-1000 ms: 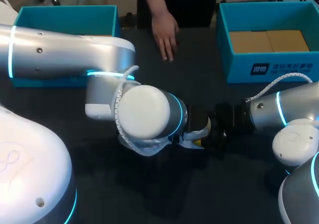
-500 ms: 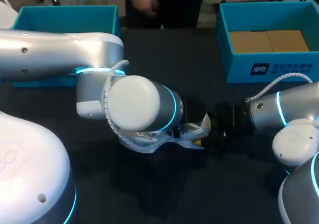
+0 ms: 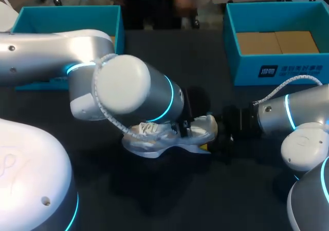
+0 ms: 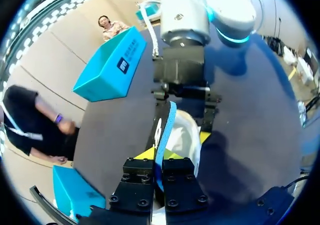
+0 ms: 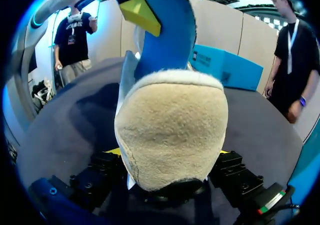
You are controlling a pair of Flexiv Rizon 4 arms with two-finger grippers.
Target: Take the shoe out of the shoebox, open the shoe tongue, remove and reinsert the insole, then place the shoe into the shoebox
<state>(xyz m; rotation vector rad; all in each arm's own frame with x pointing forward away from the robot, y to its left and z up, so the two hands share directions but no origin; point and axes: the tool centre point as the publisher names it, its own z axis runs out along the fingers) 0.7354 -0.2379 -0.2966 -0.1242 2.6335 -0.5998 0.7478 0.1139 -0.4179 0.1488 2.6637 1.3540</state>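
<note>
The white shoe [image 3: 198, 133] lies out on the table's centre. Your right gripper [image 5: 169, 152] is clamped on its heel from 3 o'clock. Your left gripper [image 4: 159, 157] pinches the blue insole [image 4: 167, 120], which is partly lifted out. Likely left: finish removal, reinsert, then return the shoe to the shoebox [image 3: 280, 69] at 2 o'clock.

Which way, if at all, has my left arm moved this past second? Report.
Yes. The left arm moved up, uncovering more of the shoe.

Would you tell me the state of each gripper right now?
Left gripper: shut on the blue insole.
Right gripper: shut on the shoe, at its heel.
</note>
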